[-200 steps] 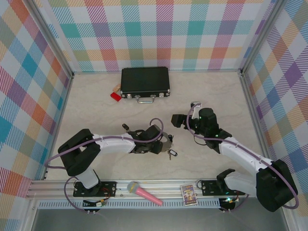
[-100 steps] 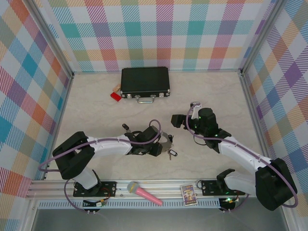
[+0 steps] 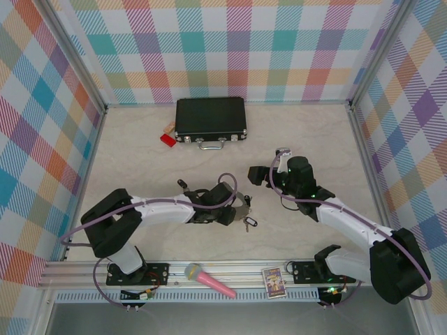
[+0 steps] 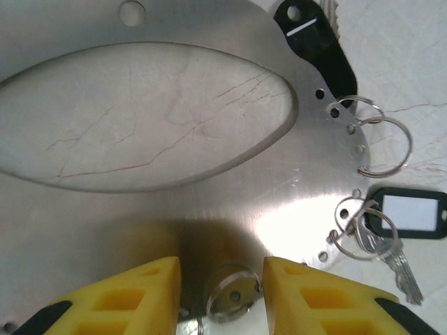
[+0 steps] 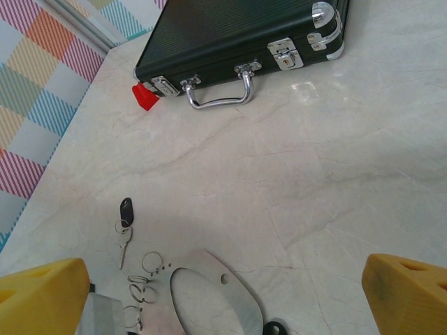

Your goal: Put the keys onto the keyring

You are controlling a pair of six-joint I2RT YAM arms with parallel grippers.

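Observation:
The keyring is a flat grey hoop with an oval opening, lying on the table under my left gripper. In the left wrist view my left gripper is open at the hoop's near rim, with a small split loop between the yellow fingers. One key with a black labelled tag hangs on a rim loop. A plain black tag lies at the hoop's far edge. Another black-headed key lies loose beside the hoop. My right gripper hovers open above the table.
A black case with a metal handle sits at the back, with a red block at its left corner. A pink microphone and a small card box rest on the front rail.
The left arm's elbow swayed slightly out and back. Its gripper stays at the hoop's rim. The right arm has not moved.

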